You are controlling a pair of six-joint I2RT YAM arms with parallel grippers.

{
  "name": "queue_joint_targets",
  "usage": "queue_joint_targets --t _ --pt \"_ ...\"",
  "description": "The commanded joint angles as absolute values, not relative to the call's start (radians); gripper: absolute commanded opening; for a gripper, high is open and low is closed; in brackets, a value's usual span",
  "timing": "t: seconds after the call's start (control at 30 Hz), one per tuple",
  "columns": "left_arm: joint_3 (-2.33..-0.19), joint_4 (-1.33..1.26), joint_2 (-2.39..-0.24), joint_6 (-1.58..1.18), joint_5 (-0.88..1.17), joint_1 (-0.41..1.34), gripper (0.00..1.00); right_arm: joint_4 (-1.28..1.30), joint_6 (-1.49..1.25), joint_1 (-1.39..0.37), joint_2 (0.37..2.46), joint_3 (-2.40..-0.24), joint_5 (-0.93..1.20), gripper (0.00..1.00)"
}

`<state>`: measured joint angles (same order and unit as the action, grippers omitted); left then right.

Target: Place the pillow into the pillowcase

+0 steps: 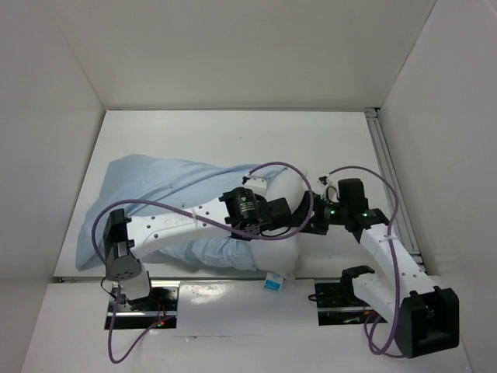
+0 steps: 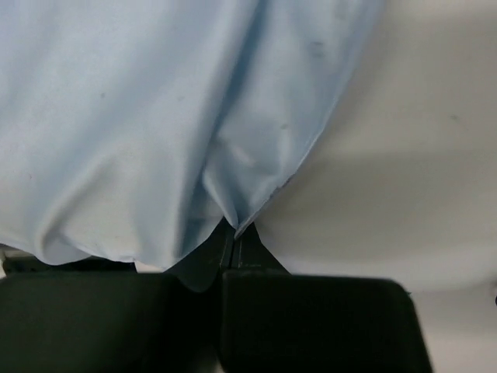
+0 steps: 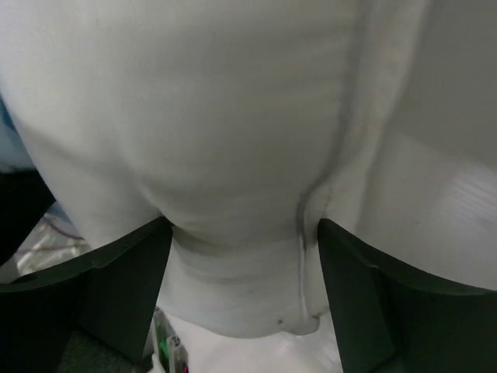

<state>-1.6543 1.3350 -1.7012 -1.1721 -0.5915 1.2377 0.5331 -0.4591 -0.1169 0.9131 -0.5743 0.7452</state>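
Pillowcase (image 1: pixel 163 194) lies on the bench (image 1: pixel 233 132) with the pillow (image 1: pixel 283 194) partly inside. Left tool (image 2: pixel 235 233) is pinched tight on the pillowcase edge. Right tool (image 3: pixel 241 256) stands wide, a pillow end between its fingers (image 3: pixel 124 287).

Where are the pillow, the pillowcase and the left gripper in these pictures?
pillow (image 1: pixel 281 233): top view, on its bare white end sticking out of the case.
pillowcase (image 1: pixel 155 183): top view, on its wrinkled blue middle.
left gripper (image 2: pixel 233 242): left wrist view, where the closed fingertips pinch the blue hem.
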Motion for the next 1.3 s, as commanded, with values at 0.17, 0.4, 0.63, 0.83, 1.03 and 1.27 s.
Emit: queue_joint_targets --t 0.17,0.4,0.63,0.83,1.03,1.27 --pt "-2.033 1.014 -1.749 -0.700 -0.384 1.131 0.00 -0.185 -0.776 -0.398 1.248 -0.711 0.736 0.04" --pt "-2.602 0.881 -1.951 -0.477 0.200 0.780 0.00 -0.190 -0.807 -0.144 1.440 -1.207 0.847 0.00" --pt "-2.393 0.663 -1.953 -0.537 0.442 0.807 0.00 -0.311 -0.876 -0.199 1.419 -1.011 0.841 0.00" --pt "-2.169 0.533 -1.979 -0.620 0.535 0.885 0.00 -0.607 -1.048 -0.296 1.433 -0.695 0.841 0.00" --pt "-2.059 0.572 -1.924 -0.595 0.502 0.904 0.23 -0.516 -0.983 -0.252 1.351 -0.604 0.821 0.00" --pt "-2.140 0.773 -1.850 -0.500 0.494 0.804 0.88 -0.238 -0.749 -0.242 1.286 -0.595 0.775 0.00"
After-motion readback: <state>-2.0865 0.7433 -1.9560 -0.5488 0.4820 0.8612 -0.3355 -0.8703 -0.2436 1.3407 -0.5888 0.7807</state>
